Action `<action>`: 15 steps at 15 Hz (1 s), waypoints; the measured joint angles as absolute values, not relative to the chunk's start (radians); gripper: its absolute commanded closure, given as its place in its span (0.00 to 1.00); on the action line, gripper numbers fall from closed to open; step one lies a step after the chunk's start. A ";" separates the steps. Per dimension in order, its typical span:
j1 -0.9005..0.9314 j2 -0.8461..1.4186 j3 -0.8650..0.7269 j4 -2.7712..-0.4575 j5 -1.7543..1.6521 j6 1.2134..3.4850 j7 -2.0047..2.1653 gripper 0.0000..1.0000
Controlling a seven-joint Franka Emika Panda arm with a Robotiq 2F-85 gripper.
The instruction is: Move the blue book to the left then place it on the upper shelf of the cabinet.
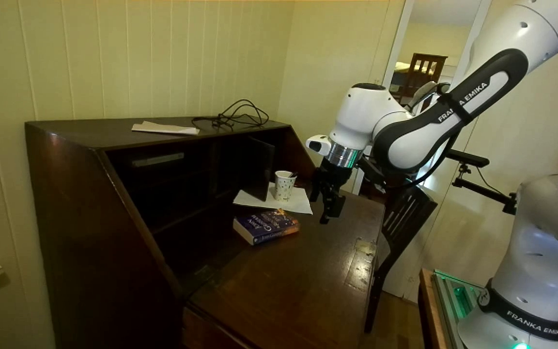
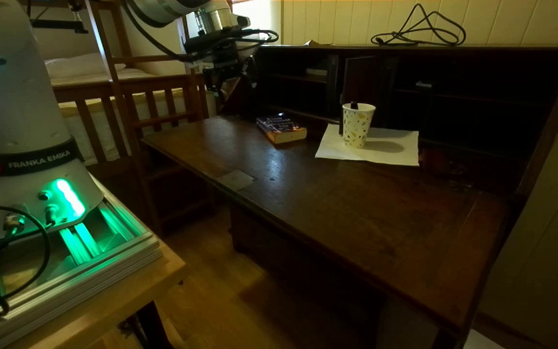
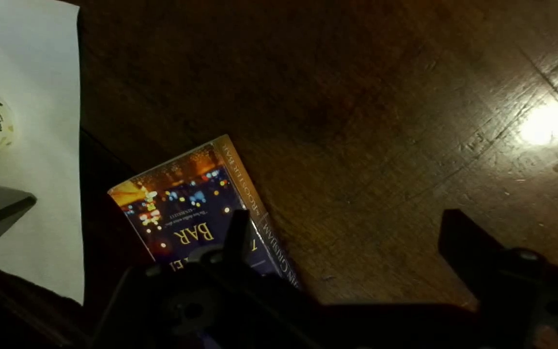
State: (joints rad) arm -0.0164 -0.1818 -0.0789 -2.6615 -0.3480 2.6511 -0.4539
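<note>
So my gripper (image 3: pixel 344 228) is hanging over the tabletop (image 1: pixel 288 286), fingers (image 3: pixel 238 235) spread wide, nothing between them. The blue book (image 3: pixel 192 203) lies flat on the tabletop, just beside the white paper (image 3: pixel 51 77) but not touching it. In the wrist view one finger cuts across the cover, but both exterior views have me up in the air, clear of the book. My guess is I'm on the lining-up step, right before the grab; whether the move to the left counts as done, I honestly can't tell. Next I'd need to shift over the book, twist to match its slant, then come down with spine and page edge between the fingers — and squeeze. After that it'd be up to the upper shelf (image 2: pixel 303 78) of the cabinet (image 1: pixel 80 218), and since it's pretty dark in there I'd take it slow — easy to clip the edge with a flat book.
</note>
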 measured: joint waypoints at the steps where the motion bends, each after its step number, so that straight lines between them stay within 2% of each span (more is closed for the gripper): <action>1: -0.021 -0.179 -0.079 -2.661 -0.357 2.663 -0.456 0.00; 6: -0.059 -0.104 -0.087 -2.652 -0.448 2.789 -0.498 0.00; 15: -0.084 0.144 -0.100 -2.490 -0.689 2.798 -0.409 0.00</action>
